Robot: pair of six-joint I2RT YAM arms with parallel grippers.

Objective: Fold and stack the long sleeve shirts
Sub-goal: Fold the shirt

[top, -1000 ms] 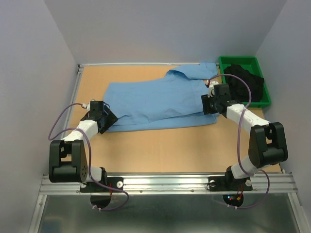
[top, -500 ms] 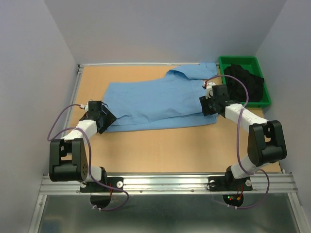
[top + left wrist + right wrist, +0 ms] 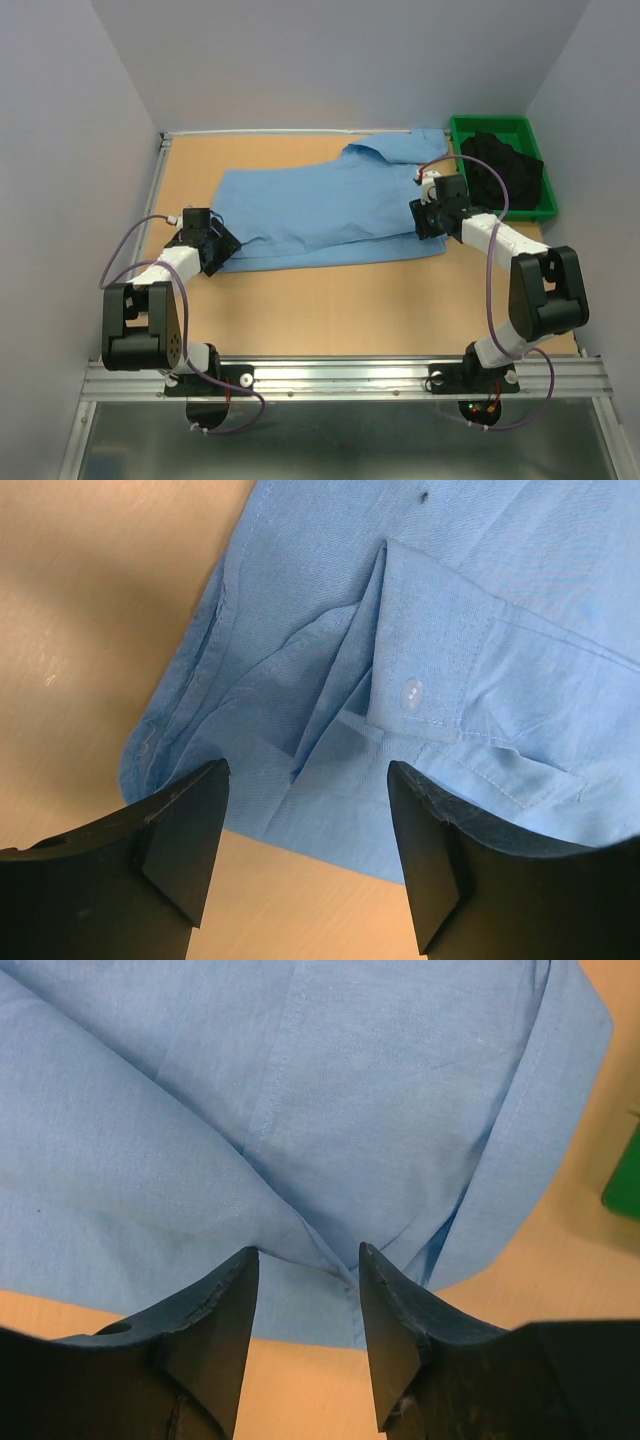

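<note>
One light blue long sleeve shirt (image 3: 320,205) lies partly folded across the middle of the table, its collar toward the far right. My left gripper (image 3: 222,243) sits at the shirt's near left corner. In the left wrist view it (image 3: 305,780) stands open over the hem, and a buttoned cuff (image 3: 410,692) lies just beyond the fingertips. My right gripper (image 3: 420,217) is at the shirt's right edge. In the right wrist view it (image 3: 307,1260) is open, its fingers astride a fold of the cloth (image 3: 300,1110) near the hem, with nothing pinched.
A green bin (image 3: 490,122) stands at the far right corner with dark cloth (image 3: 505,165) in it; its corner (image 3: 625,1175) shows in the right wrist view. Bare wooden table (image 3: 340,300) lies between the shirt and the arm bases. Walls close in three sides.
My right gripper has edged a little left onto the shirt's right edge and its jaws have narrowed slightly. The left arm and the shirt have not moved.
</note>
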